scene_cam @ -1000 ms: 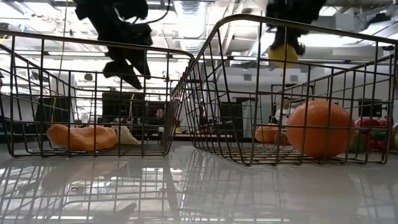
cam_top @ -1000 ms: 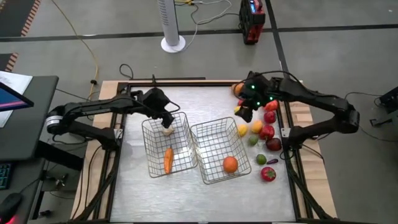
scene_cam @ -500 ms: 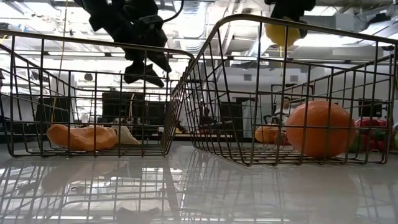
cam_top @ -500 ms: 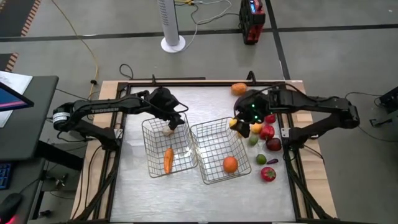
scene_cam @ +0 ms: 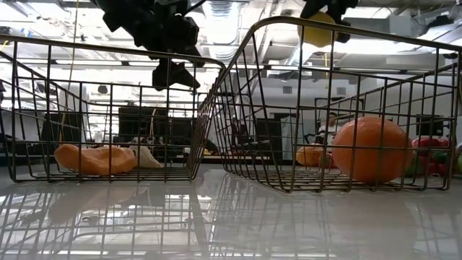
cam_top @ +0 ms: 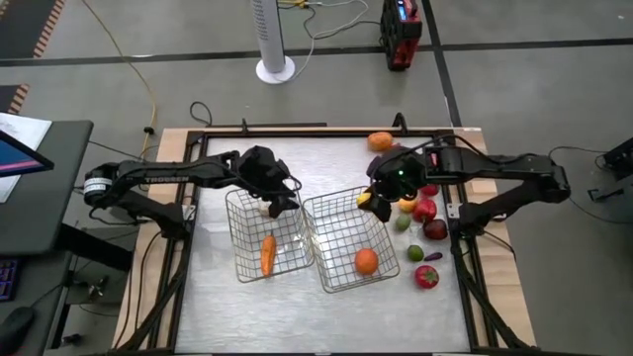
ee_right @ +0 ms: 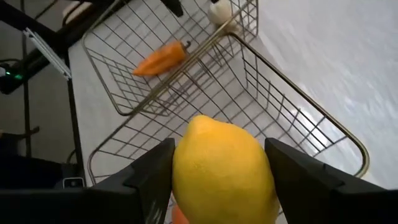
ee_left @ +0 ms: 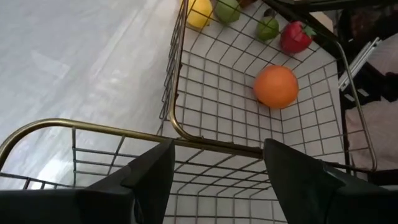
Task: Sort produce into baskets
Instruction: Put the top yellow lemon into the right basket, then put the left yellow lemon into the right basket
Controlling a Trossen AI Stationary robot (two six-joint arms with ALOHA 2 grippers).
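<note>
Overhead and wrist views of my two arms at the bench (cam_top: pixel 247 307). My right claw (cam_top: pixel 374 200) is clamped on a yellow lemon (ee_right: pixel 222 171) and hangs over the far rim of the right basket (cam_top: pixel 331 272), which stands beside its twin near the bench's middle; an orange (cam_top: pixel 366 261) lies on this basket's floor. My left claw (cam_top: pixel 280 203) hovers with its fingers (ee_left: pixel 142 180) apart and nothing between them, above the left basket's (cam_top: pixel 242 259) far right corner (just where the two rims come close). In the left basket lie an orange pepper (cam_top: pixel 267 254) and a whitish bulb (ee_right: pixel 220 11), the bulb near the far wall. The unsorted produce waits on the bench to the right of the baskets: a second orange (cam_top: pixel 380 141) near the far edge, then red pieces (cam_top: pixel 425 209), a green round one (cam_top: pixel 415 253) and a red one with a green top (cam_top: pixel 426 276) nearest the front. Seen level from the bench top, both claws hang above the basket rims.
</note>
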